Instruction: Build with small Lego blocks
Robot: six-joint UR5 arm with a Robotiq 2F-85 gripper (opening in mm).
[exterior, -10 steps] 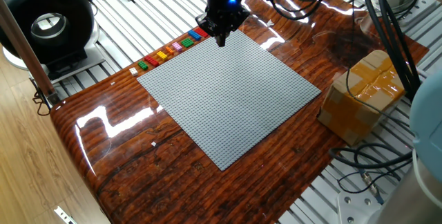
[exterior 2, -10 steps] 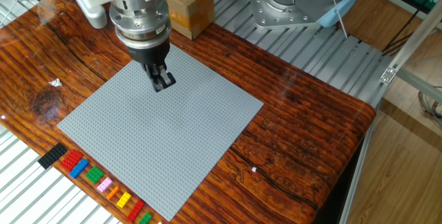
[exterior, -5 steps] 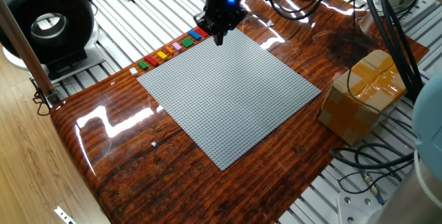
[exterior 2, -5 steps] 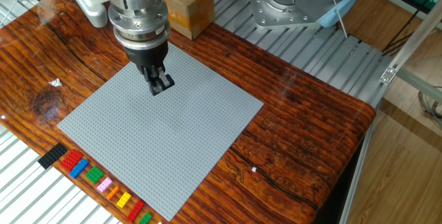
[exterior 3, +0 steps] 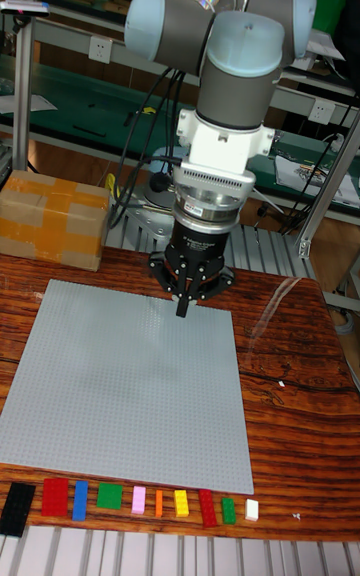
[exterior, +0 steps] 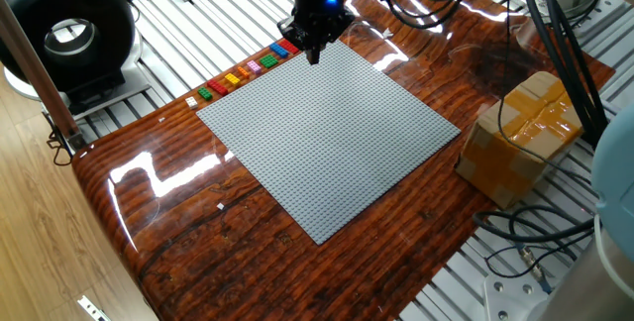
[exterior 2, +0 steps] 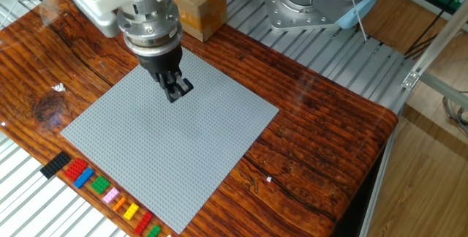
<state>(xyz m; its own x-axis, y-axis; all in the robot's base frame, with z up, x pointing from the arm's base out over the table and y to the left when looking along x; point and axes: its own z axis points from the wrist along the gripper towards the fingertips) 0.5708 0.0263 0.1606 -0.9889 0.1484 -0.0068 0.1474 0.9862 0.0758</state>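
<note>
In one fixed view, the gripper is hanging over the far corner of the grey baseplate, fingers pointing down and drawn together to a narrow tip. I am not making out any brick between them, so whether it is carrying something I cannot tell. The small Lego blocks are lying in a line on the wooden table, just beyond the plate's far-left edge, close to the gripper but apart from it.

In the other fixed view, the gripper is standing over the plate's far half, and the blocks are sitting well away along the near-left edge (a black one, then red, blue, green, pink, orange, yellow). Compared with half a second ago, the gripper is sitting slightly further right and lower in this picture; the blocks are lying just as they were.

In the tall fixed view, the fingers are looking pressed shut above the plate's far-right part, with the row of blocks along the near edge. No block is standing on the plate, so I am judging the build barely begun: the arm is travelling, and the next move is calling for either a careful press onto the studs or a trip to the row.
</note>
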